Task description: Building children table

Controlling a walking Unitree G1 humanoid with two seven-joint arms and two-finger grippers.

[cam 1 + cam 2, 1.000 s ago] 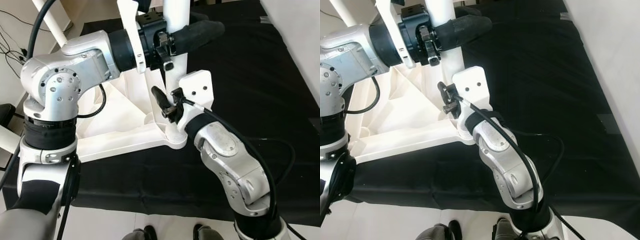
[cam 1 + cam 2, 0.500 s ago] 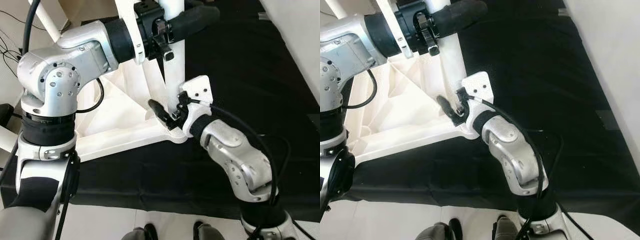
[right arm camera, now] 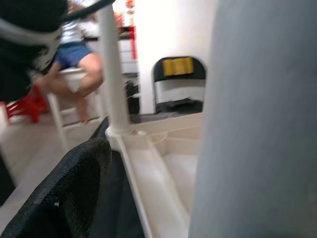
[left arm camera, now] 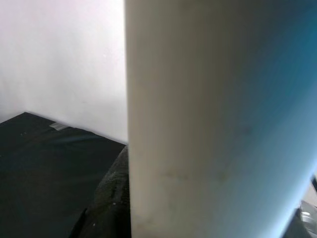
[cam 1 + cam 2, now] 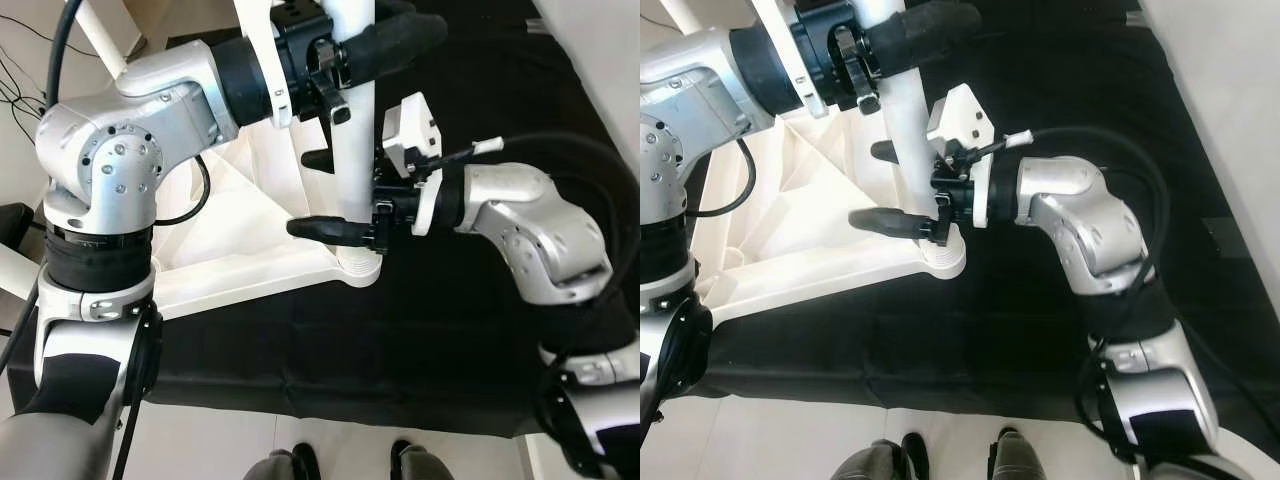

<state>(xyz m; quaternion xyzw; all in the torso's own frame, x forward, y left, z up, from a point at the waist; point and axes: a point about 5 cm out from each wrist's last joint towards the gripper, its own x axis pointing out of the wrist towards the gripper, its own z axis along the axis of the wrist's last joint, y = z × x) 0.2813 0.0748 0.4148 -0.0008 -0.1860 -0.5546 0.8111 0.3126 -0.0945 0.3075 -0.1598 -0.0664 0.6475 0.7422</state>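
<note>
Big black cloth [image 5: 470, 330] across a table, and on it lies the white tabletop [image 5: 240, 245], underside up, ribs showing, filling the scene from centre out toward 9 o'clock. From its near corner socket [image 5: 357, 267] a white leg [image 5: 352, 130] stands upright, running up to 12 o'clock and out of view. A second leg [image 3: 113, 74] stands at a far corner in the right wrist view.

Left arm [image 5: 130, 150] sweeps in from 9 o'clock, elbow high. Left end effector [image 5: 345, 50] sits high on the leg, its black fingers [image 5: 395, 40] pressed on either side of it, pinching the leg. In the left wrist view the leg is right up against the camera, with a dark finger [image 4: 106, 203] beside it.

Right arm [image 5: 530, 230] reaches in from 3 o'clock, forearm level. Right end effector [image 5: 325, 195] is low on the leg, just above the socket. Its fingers are spread wide, one finger [image 5: 325, 229] on the near side of the leg, the other [image 5: 315, 159] on the far side. I cannot tell whether either touches the leg. The right wrist view has one black finger [image 3: 59, 198] in front and the leg close beside it.

Beyond the tabletop in that view, a person's legs [image 3: 81, 82] by a white stool. At 6 o'clock, a person's feet [image 5: 345, 463] on pale floor.
</note>
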